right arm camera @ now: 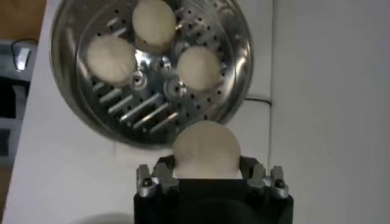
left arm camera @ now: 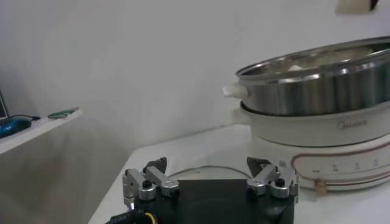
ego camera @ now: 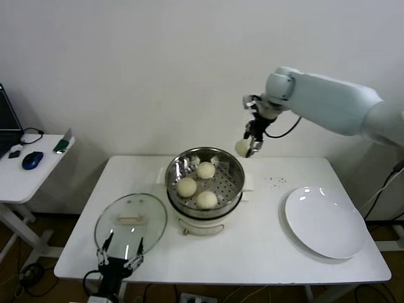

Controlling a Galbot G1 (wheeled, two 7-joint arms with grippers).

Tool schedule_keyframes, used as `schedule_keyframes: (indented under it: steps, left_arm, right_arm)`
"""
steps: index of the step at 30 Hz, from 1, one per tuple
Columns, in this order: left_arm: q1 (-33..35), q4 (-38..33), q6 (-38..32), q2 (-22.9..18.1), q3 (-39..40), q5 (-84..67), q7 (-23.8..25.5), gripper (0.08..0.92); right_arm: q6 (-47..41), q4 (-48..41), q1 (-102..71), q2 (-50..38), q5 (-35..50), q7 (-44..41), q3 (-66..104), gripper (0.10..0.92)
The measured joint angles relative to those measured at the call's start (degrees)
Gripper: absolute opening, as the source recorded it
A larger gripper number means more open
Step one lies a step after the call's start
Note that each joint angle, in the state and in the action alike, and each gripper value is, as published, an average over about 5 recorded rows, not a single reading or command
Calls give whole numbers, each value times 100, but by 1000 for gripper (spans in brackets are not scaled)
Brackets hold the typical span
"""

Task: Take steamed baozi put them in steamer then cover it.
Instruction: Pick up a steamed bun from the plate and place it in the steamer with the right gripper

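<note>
A robot test room or lab, not a home kitchen — a bare white wall (ego camera: 126, 63) behind a plain white table (ego camera: 265, 252), cables trailing under its edges. Off the table's left edge stands a side desk (ego camera: 25, 173) with a blue computer mouse (ego camera: 32, 160) — office gear.
</note>
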Motion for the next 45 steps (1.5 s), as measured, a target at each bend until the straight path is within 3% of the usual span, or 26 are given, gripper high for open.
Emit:
schedule_keyframes:
  steps: [11, 27, 35, 45]
  left_arm:
    - [-79, 14, 20, 4, -1, -28, 0, 823]
    - [-206, 50, 53, 23, -39, -59, 2, 823]
    - [-200, 72, 42, 23, -38, -55, 3, 823]
    - [-178, 45, 37, 28, -71, -54, -10, 823]
  right_arm:
    - [-103, 96, -95, 678, 430, 191, -602, 695]
    - [-125, 77, -550, 921, 448, 368, -853, 703]
    - [-171, 41, -599, 925, 409, 458, -826, 815]
    - [-95, 151, -457, 750, 455, 448, -630, 823]
